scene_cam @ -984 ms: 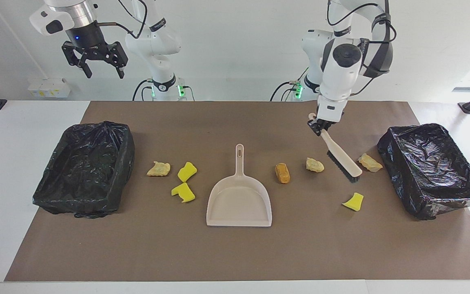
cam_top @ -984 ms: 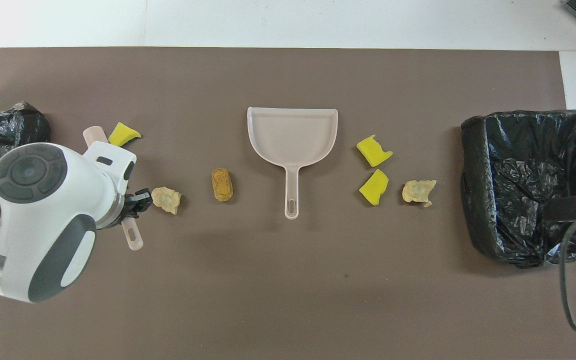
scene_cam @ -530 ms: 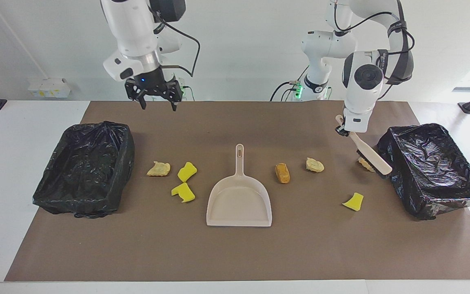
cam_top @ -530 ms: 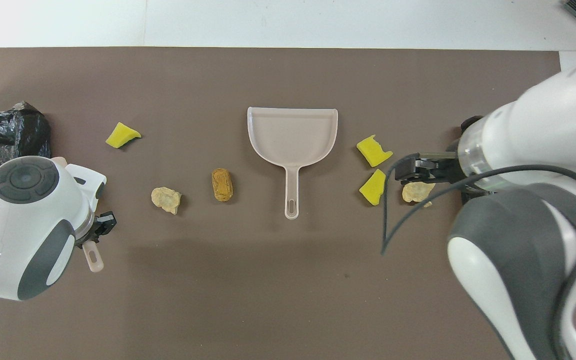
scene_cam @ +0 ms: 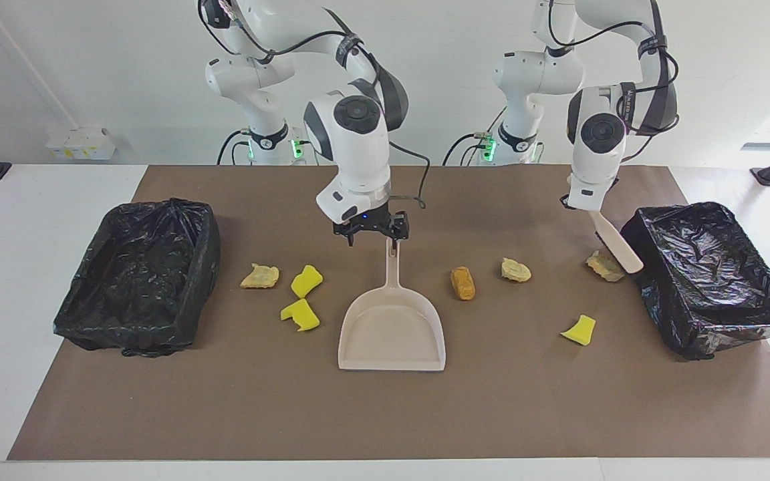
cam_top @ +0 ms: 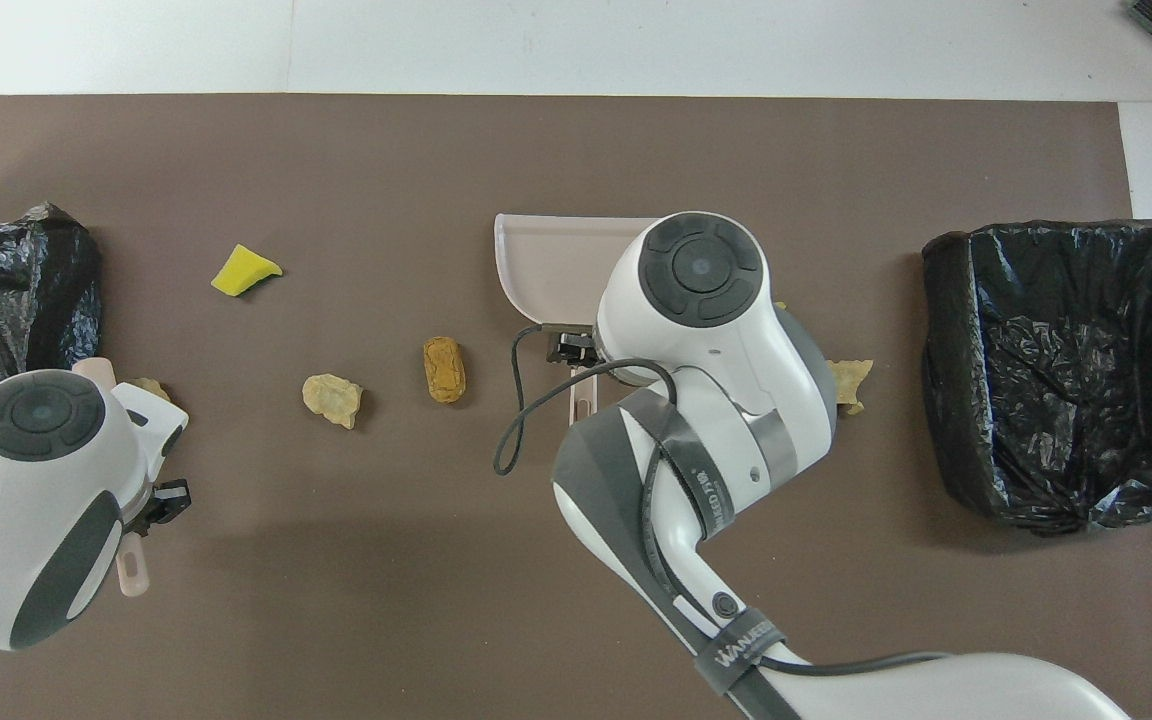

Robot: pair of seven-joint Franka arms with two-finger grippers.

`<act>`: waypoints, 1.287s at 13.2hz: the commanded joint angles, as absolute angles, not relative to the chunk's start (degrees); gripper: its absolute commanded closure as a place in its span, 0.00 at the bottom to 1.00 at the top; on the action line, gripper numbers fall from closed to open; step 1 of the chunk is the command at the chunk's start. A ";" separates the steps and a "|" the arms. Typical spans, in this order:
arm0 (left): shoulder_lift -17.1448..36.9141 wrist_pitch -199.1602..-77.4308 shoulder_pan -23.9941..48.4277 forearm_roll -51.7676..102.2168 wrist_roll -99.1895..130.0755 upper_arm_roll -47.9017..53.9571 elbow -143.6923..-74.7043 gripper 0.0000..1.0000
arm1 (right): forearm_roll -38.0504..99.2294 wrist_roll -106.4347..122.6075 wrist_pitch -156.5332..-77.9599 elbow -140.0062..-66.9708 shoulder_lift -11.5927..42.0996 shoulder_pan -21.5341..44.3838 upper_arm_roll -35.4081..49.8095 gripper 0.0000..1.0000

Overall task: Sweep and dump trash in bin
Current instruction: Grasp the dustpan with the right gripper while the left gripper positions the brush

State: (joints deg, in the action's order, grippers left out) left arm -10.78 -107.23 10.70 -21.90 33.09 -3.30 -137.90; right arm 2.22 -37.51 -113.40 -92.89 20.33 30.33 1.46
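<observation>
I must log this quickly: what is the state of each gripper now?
Left gripper: shut on the brush.
Right gripper: open, over the dustpan handle, holding nothing.

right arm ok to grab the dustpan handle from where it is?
Probably yes. The right gripper hangs open well above the pan end of the dustpan handle, with nothing between them; the nearest trash lies off to either side.

Bright yellow and pale tan trash [scene_cam: 307, 280] (one lump orange-brown) lies on brown paper [scene_cam: 224, 401], beside glossy black bins [scene_cam: 138, 280].
</observation>
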 commanded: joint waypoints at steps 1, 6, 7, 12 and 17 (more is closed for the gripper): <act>-13.18 -111.87 8.54 -23.47 32.43 -2.64 -142.29 1.00 | 2.64 -40.50 -117.48 -91.67 25.03 33.04 1.14 0.00; -10.73 -121.00 8.26 -21.89 32.08 -2.64 -141.42 1.00 | 1.23 -39.73 -119.79 -92.37 26.72 32.61 1.05 0.00; -10.03 -122.85 8.44 -20.06 31.91 -2.55 -141.07 1.00 | 1.32 -39.55 -119.88 -92.29 26.81 31.56 1.14 0.00; -7.38 -119.37 12.83 -16.27 31.20 -2.20 -132.21 1.00 | 2.37 -39.55 -122.25 -93.78 26.89 31.64 1.14 0.36; -6.15 -115.13 6.08 -11.51 13.57 -2.72 -125.51 1.00 | 2.37 -40.69 -121.56 -93.87 26.63 31.73 1.14 1.00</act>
